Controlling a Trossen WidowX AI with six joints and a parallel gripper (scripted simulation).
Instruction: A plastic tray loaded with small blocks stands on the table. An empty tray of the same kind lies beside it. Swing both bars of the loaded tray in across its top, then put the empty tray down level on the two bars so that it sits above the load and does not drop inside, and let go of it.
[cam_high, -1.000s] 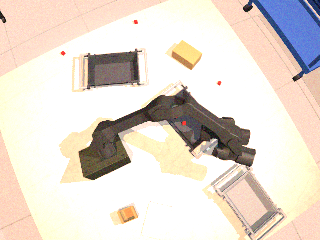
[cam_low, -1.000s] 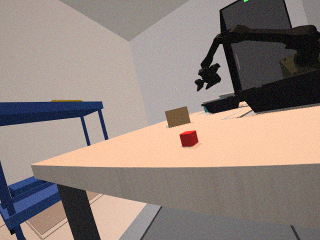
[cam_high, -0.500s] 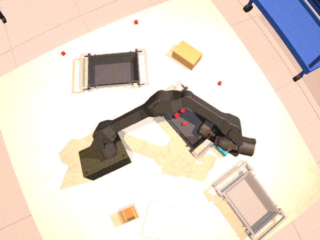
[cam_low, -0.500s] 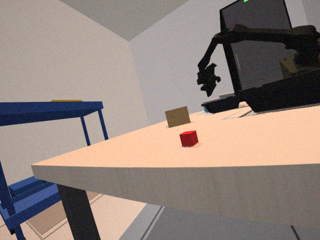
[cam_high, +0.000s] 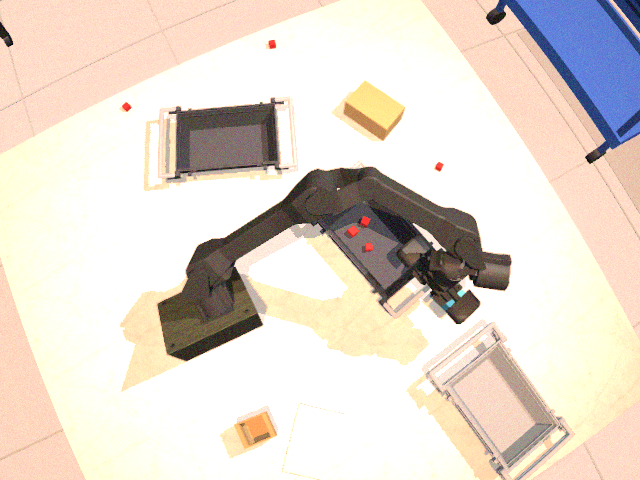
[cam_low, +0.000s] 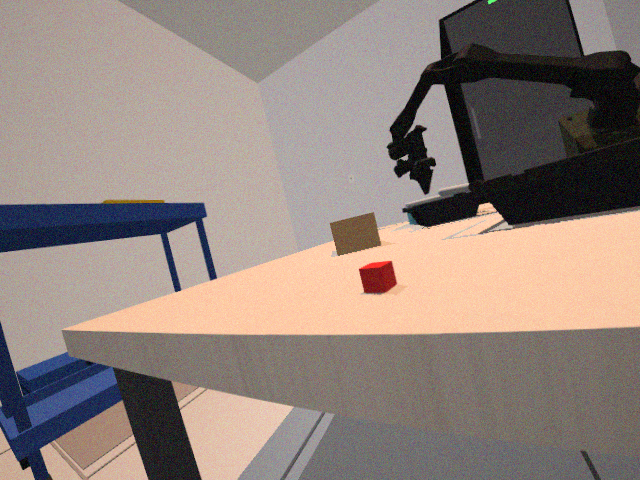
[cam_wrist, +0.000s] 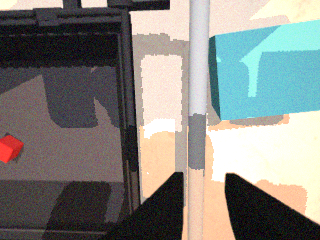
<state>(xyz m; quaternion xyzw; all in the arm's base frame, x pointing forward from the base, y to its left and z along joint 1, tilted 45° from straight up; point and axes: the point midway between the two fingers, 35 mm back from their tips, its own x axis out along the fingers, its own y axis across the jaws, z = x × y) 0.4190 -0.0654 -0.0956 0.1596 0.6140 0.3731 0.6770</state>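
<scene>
The loaded dark tray (cam_high: 369, 266) (cam_low: 447, 209) (cam_wrist: 128, 90) stands mid-table with three red blocks (cam_high: 364, 221) (cam_wrist: 10, 148) showing inside. Its near wire bar (cam_high: 395, 313) (cam_wrist: 198, 75) is out beyond the end wall; the other bar is mostly hidden by the arm. My gripper (cam_high: 434, 289) (cam_low: 427, 192) (cam_wrist: 203, 181) points down above that near bar. Its fingers are partly open, and in the wrist view the bar passes between them without touching either. An empty dark tray (cam_high: 227, 147) (cam_low: 578, 180) lies to the upper left, bars out at its ends.
An empty light grey tray (cam_high: 491, 400) stands at lower right. A teal block (cam_wrist: 265, 75) lies just outside the near bar. A yellow box (cam_high: 373, 105) (cam_low: 356, 235), an orange piece (cam_high: 256, 427) and loose red cubes (cam_high: 439, 166) (cam_low: 377, 277) are on the table. A blue cart (cam_high: 578, 62) stands beyond.
</scene>
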